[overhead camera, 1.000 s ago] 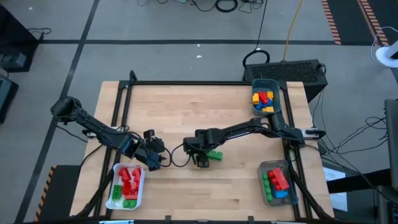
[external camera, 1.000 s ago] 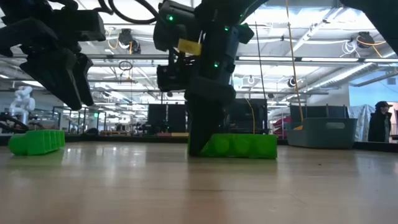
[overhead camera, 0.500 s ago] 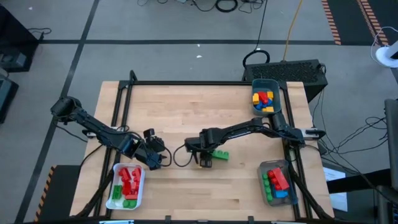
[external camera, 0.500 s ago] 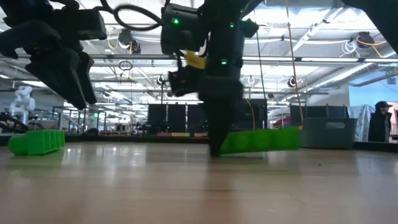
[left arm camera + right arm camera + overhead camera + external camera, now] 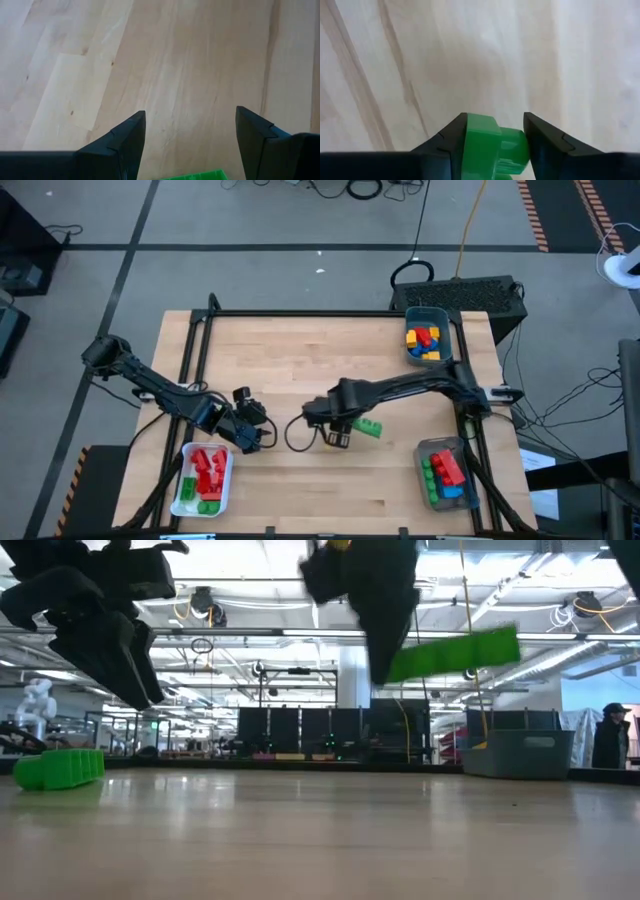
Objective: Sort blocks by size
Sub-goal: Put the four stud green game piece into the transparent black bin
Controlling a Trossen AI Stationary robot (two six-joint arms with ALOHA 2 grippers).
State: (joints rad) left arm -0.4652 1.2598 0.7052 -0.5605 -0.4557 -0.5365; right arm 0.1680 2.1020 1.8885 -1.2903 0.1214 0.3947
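Note:
My right gripper [image 5: 337,434] is shut on a long green brick [image 5: 364,427] near the table's middle and holds it high above the wood in the low view [image 5: 455,652]. My left gripper [image 5: 252,436] hangs open and empty to its left, near the white bin [image 5: 227,470]. Below it, another green brick [image 5: 58,767] lies flat on the table; its edge shows in the left wrist view [image 5: 196,175]. That white bin holds red and green blocks. My right gripper pinches the green brick's one end [image 5: 492,142] between its two fingers, which point down from above and lie across the brick. The brick is lifted clear of the table. It juts out toward the table's right edge, its free end [image 5: 505,640] a little higher.
A teal bin [image 5: 445,345] with yellow, blue and red blocks stands at the far right. A clear bin [image 5: 428,480] with green, red and blue blocks stands at the near right. Bare wood lies between the arms and toward the far edge.
My right gripper has risen from the table and gone a little toward the right edge, still shut on the green brick. The brick has been lifted clear of the wood and has tipped, its free end now higher.

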